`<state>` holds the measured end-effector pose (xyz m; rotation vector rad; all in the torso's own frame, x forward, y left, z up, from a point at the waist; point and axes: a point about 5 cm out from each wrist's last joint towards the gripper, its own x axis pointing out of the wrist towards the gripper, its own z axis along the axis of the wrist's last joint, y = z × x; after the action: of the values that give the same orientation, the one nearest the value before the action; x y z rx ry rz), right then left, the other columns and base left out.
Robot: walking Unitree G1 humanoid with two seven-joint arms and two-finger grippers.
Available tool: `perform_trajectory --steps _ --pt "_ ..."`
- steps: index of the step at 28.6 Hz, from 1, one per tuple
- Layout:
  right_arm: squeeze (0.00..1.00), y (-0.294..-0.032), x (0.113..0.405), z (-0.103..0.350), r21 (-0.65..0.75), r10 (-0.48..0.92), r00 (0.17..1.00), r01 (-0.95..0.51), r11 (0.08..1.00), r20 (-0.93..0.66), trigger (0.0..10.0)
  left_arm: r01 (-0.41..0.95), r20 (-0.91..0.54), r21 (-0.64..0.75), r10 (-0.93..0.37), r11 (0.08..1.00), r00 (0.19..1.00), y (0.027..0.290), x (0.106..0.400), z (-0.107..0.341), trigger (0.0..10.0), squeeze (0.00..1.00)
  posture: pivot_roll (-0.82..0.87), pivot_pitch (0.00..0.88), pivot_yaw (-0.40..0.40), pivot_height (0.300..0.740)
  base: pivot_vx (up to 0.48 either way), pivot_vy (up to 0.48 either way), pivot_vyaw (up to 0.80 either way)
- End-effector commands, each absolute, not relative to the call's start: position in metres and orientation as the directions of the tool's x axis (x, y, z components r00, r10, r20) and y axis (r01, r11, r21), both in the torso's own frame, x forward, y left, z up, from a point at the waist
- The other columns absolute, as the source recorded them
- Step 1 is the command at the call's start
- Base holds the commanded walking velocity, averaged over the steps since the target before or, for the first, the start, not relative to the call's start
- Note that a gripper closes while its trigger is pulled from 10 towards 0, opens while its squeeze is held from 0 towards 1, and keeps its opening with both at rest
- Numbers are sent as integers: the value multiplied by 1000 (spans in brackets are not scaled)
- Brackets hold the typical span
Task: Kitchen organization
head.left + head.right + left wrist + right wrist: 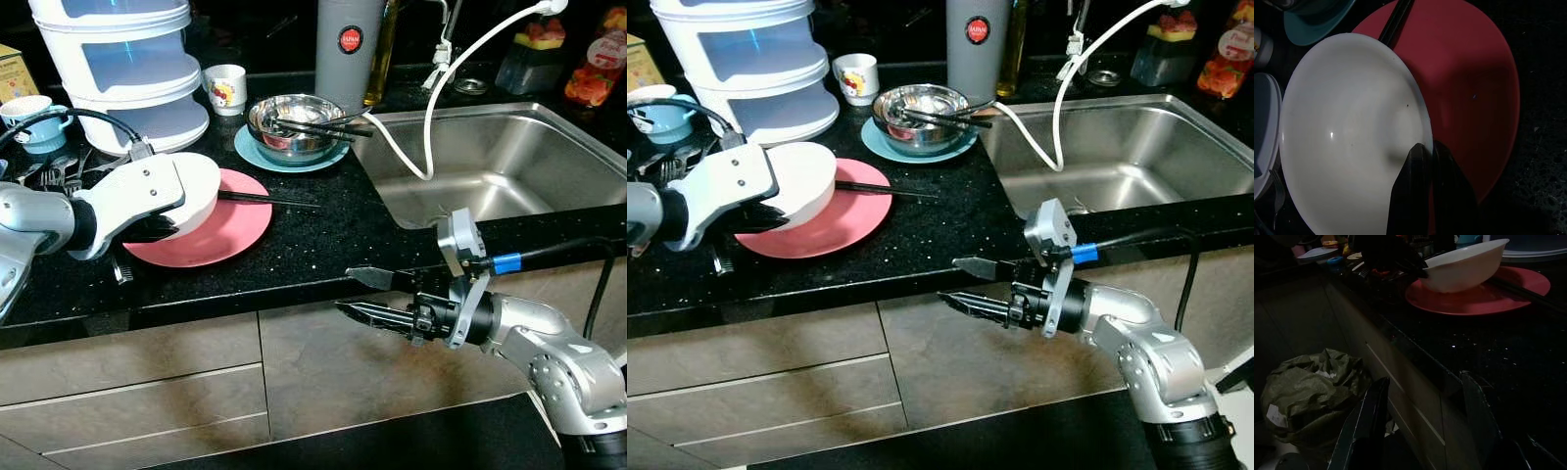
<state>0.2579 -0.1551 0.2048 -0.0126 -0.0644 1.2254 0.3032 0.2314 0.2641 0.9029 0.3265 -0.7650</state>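
- Two grippers are at work over a black speckled desk (323,240) with a steel sink (509,166) set into it on the robot's right.
- The left gripper (1425,161) has its fingers pressed together on the rim of a white bowl (196,191), one finger inside and one outside, as the left wrist view shows.
- That bowl is tilted, its lower edge over a pink plate (230,230) that lies flat on the desk near the front edge; whether the bowl touches the plate cannot be told.
- A pair of black chopsticks (269,200) lies across the far side of the pink plate and reaches out onto the desk toward the sink.
- The right gripper (364,294) hangs in front of the desk's front edge, a little higher than the desk top, its two fingers spread apart and holding nothing, pointing toward the robot's left.
- Behind the pink plate stands a steel bowl (294,122) on a teal plate (257,152), with more dark chopsticks resting across it.
- A small white cup (225,88) stands just beside the steel bowl, and a stack of white containers (122,64) rises at the back left.
- A tall grey canister (348,49) stands behind the steel bowl, and a white hose (441,78) curves from the back down into the sink.
- In the right wrist view, a crumpled green bag (1308,396) lies low beside the drawers.
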Motion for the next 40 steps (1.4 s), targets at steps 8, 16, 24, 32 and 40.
perform_trajectory --steps 8,16,24,32,40 --pt "0 -151 258 206 -45 944 324 -944 327 59 10000 644 -492 642 -420 416 763 237 307 277 0 0 45 0 14 740 0 0 0" --pt "0 -142 264 219 4 912 340 -937 348 229 10000 428 -98 701 -517 571 850 221 301 347 0 0 57 0 12 740 0 0 0" --pt "0 -142 279 221 41 841 467 -879 475 274 10000 509 97 512 -635 692 766 200 292 346 0 0 72 0 -1 740 0 0 0" --pt "0 -145 290 216 106 801 532 -844 525 274 10000 652 308 279 -709 705 635 157 278 332 0 0 72 0 -4 740 0 0 -694" --pt "0 -150 302 218 121 733 608 -788 603 304 10000 677 338 205 -700 707 629 136 274 321 0 0 93 0 -8 740 0 0 -700"
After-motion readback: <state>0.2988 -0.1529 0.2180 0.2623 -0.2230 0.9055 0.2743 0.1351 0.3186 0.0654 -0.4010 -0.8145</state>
